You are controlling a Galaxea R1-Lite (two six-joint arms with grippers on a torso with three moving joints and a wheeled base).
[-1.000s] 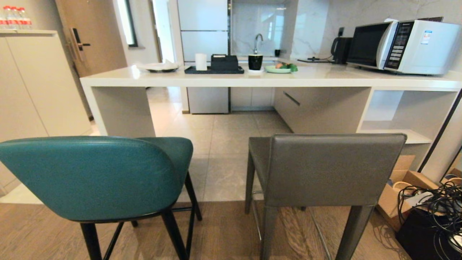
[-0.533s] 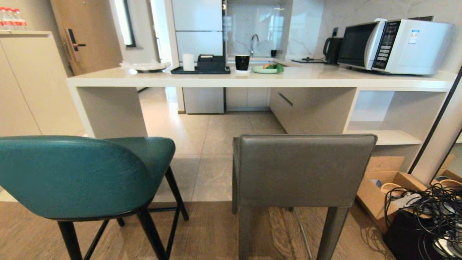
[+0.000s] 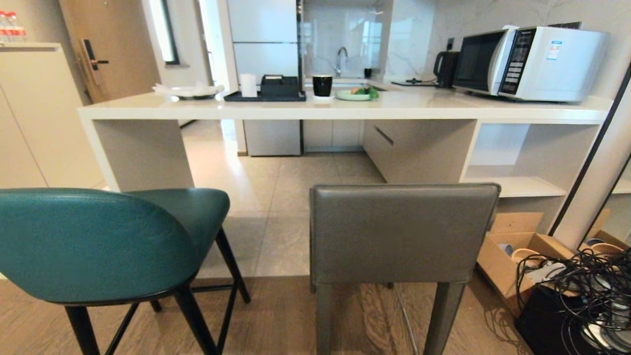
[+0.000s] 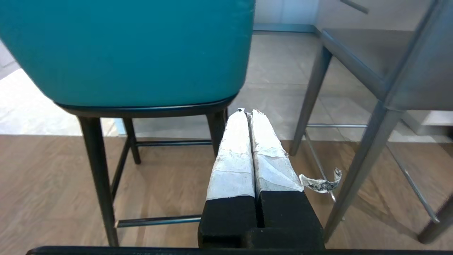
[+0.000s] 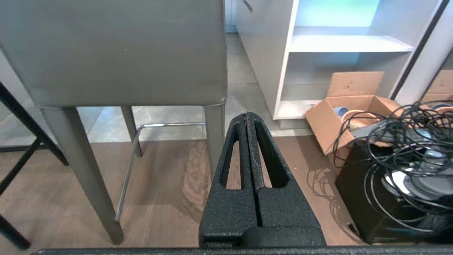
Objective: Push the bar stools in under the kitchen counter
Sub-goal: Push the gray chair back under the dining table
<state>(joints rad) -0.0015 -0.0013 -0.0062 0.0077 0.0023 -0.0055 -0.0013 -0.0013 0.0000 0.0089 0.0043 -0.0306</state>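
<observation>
Bar stools are both standing on the wood floor, well short of the kitchen counter (image 3: pixel 345 109): the teal stool (image 3: pixel 98 241) on the left, the grey stool (image 3: pixel 402 231) on the right, backs facing the robot. Nothing is tucked under yet. Left gripper (image 4: pixel 247 113) and right gripper (image 5: pixel 246 115) are sitting closed and empty, touching neither stool.

Open tiled gap under kitchen counter (image 3: pixel 345 111) btwn side panel & cubbies. Cardboard box (image 3: pixel 503 256) & cable tangle (image 3: pixel 586 291) crowd floor right of grey stool (image 3: pixel 402 231).
</observation>
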